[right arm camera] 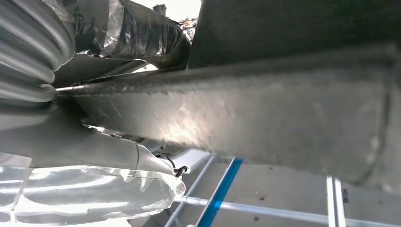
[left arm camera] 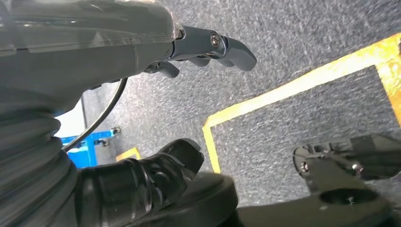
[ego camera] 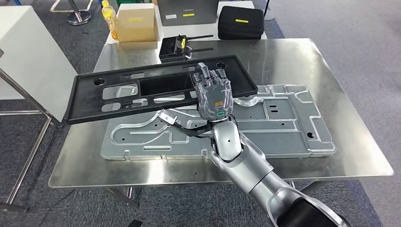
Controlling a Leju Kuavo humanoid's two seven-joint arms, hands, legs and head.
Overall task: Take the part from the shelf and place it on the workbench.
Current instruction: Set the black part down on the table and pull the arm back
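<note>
A steel tabletop [ego camera: 331,156] carries a silver stamped panel [ego camera: 283,123]; above it the right robot hand [ego camera: 215,94] grips a long black plastic part [ego camera: 118,90]. At the left wrist, grey carpet [left arm camera: 307,28] lies beyond the left robot hand [left arm camera: 156,109], fingers apart, holding nothing. At the right wrist, the part's edge [right arm camera: 260,113] looms close.

The right arm is stretched forward and up from the lower right, and the right hand [ego camera: 214,92] is clamped on the near edge of the black part [ego camera: 118,92]. The left hand [left arm camera: 142,142] is hung low, fingers [left arm camera: 227,45] loosely curled, nothing held.
</note>
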